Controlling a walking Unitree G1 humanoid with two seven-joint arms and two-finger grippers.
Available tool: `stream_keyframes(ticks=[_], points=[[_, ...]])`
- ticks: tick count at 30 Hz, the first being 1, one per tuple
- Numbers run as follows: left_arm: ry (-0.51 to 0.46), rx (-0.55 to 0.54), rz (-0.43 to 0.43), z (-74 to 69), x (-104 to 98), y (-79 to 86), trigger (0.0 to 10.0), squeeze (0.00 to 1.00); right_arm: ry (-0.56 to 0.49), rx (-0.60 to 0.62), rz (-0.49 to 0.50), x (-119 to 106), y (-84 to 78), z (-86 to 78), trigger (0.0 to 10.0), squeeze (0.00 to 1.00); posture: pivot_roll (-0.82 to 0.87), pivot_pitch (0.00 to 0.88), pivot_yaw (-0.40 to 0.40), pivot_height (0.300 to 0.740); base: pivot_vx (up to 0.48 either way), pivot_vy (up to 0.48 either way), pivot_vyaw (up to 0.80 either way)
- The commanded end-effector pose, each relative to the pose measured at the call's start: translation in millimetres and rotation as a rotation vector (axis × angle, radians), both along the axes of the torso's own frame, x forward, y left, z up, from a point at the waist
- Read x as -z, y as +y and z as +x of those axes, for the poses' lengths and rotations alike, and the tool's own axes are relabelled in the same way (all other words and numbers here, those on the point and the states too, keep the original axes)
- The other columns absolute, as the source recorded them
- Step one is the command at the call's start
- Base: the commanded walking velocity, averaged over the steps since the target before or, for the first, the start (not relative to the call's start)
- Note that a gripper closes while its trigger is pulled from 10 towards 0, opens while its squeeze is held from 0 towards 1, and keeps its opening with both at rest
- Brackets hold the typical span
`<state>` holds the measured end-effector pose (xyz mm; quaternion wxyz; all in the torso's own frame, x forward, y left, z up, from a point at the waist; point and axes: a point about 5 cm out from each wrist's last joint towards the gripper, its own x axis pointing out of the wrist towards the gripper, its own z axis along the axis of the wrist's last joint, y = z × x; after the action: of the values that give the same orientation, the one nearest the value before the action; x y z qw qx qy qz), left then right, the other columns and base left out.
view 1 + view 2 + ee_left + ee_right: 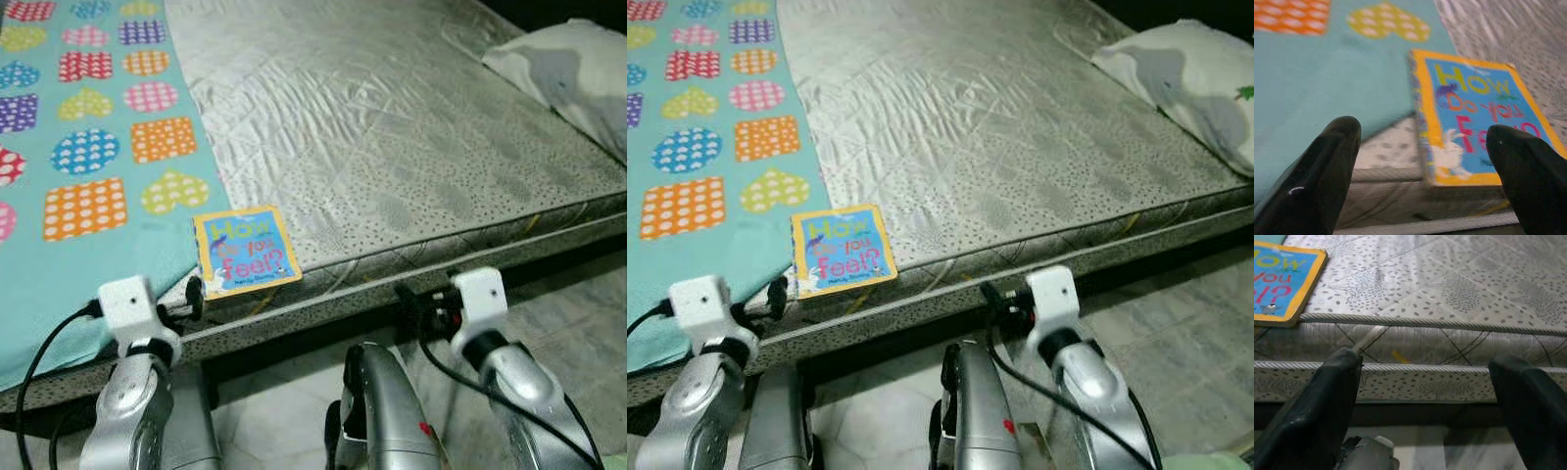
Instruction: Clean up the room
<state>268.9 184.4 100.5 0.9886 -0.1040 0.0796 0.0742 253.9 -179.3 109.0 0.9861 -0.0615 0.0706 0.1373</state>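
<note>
The book, a small square board book with a yellow border and blue cover, lies flat at the near edge of the bed, its near side level with the mattress seam. One side overlaps the teal sheet, which spreads from the book toward 10 o'clock; bare grey mattress runs toward 1 o'clock, with a pillow far off at 2 o'clock.

It looks light, stiff and thick-paged, with a glossy cover that may slip. The best hold is probably across its near edge, one finger over and one under, since that edge sits at the mattress lip.

The left pincer is wide open, just short of the book at its 7 o'clock. The right pincer is also wide, facing the mattress side at the book's 4 o'clock, well apart from it.
</note>
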Motion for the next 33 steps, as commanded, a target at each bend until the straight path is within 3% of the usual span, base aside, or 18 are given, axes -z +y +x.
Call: stream_keyframes(ticks=[1,8,10,19,22,29,33], points=[[0.043,0.015,-0.003,0.4,9,-4.2,10.0,0.00,-0.012,-0.001,-0.001,-6,1.5,-3.0,10.0,0.00,-0.12,0.299,-0.087,0.521,0.000,0.000,0.00],[0.103,0.023,-0.017,6.2,20,-9.1,10.0,0.00,0.010,0.014,-0.010,-6,-3.0,-12.9,10.0,0.00,-0.16,0.319,-0.081,0.521,0.000,0.000,0.00],[0.118,-0.018,-0.019,7.8,24,-4.7,10.0,0.00,0.014,0.022,-0.017,-7,-5.8,-15.1,10.0,0.00,-0.17,0.321,-0.080,0.521,0.000,0.000,0.00],[0.029,-0.063,0.015,10.4,11,8.3,10.0,0.00,0.032,0.026,-0.023,-5,-7.3,-18.7,10.0,0.00,-0.16,0.329,-0.078,0.506,0.000,0.000,0.00],[0.038,-0.070,0.036,11.5,11,12.8,10.0,0.00,0.035,0.024,-0.023,-5,-6.4,-18.2,10.0,0.00,-0.16,0.327,-0.078,0.506,0.000,0.000,0.00],[0.029,-0.090,0.021,16.5,10,20.1,10.0,0.00,0.038,0.030,-0.023,-5,-6.8,-18.2,10.0,0.00,-0.16,0.327,-0.076,0.506,0.000,0.000,0.00],[0.051,-0.029,-0.032,26.7,15,18.4,10.0,0.00,0.031,0.039,-0.027,-7,-7.6,-18.4,10.0,0.00,-0.17,0.327,-0.076,0.506,0.000,0.000,0.00]])
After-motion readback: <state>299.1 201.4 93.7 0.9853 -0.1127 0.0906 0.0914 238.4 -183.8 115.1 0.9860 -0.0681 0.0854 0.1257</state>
